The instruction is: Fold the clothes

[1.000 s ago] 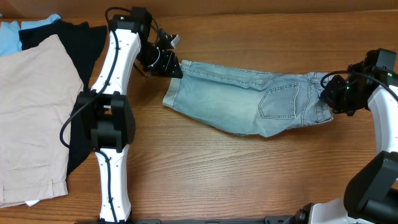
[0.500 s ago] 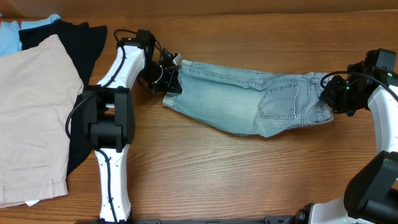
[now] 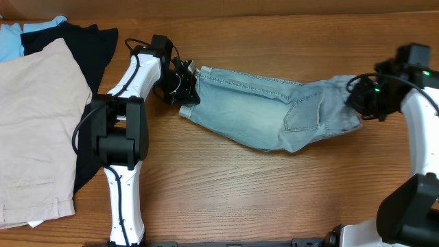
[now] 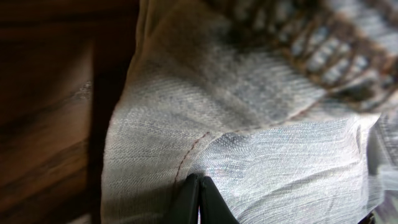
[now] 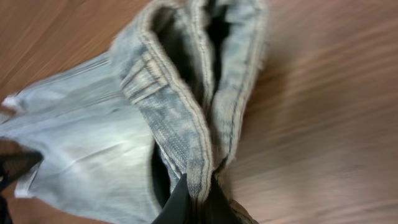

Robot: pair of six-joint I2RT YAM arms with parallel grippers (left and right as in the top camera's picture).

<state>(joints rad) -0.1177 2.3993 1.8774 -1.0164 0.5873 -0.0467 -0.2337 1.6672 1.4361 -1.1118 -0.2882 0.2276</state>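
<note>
The desk (image 3: 240, 199) is mostly bare wood. The beige shorts (image 3: 34, 130) and the black garment (image 3: 82, 48) are heaped at the left of the overhead view, well apart from the job. The shorts (image 3: 260, 113) lie slanted across the upper middle of that view, leg hems to the left and waistband to the right. The right end is bunched up and looks raised off the wood. The left pincer (image 3: 186, 86) is clenched on the hem edge, its tips meeting over pale cloth at the bottom of its wrist view (image 4: 200, 199). The right pincer (image 3: 357, 103) is clamped on the doubled waistband (image 5: 193, 196). To my eye both grips are thin. If the right arm carries its end across, the heavy denim could slide out, or one layer could drop while the other rides along. Because the shorts sit askew, I'd expect the ends to meet crooked unless squared first. A pull from either side might drag the hem free on the left. The back pocket (image 3: 305, 113) shows only stitching, and I can read no brand, label or writing anywhere.
</note>
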